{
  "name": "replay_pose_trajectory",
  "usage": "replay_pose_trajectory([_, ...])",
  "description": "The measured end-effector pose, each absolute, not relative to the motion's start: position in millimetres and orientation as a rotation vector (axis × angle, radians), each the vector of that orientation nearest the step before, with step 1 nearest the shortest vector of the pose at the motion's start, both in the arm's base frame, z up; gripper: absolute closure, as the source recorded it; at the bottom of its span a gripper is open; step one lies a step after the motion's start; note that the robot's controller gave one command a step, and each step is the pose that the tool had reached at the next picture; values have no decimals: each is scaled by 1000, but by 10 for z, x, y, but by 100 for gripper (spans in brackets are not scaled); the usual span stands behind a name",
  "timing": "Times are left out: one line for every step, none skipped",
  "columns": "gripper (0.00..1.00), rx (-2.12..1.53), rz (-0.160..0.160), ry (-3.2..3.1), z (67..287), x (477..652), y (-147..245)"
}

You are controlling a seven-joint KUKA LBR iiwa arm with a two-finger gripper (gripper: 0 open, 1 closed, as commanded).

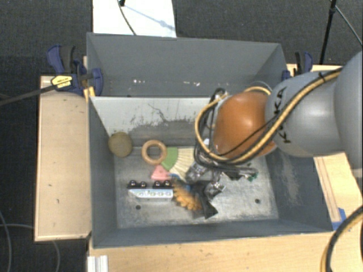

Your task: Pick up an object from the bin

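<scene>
Tan lumpy toy (183, 197) sits centre-front of bin (266, 208), just beside gripper (207, 192); open or closed, cannot tell. Risk: crowding grey wheeled toy (150, 193) and pink piece (160, 173) may snag, spoiling the grasp.

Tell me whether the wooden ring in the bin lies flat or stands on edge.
Flat. The wooden ring shows its full round outline from above, with the grey bin floor visible through its hole.
</scene>
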State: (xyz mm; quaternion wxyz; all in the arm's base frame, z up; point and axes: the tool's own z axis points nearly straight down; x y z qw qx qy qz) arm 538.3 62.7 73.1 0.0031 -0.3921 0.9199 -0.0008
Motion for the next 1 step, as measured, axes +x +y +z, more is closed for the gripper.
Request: replay_pose_trajectory([100, -1230, -3, 2883, 732, 5385, 628])
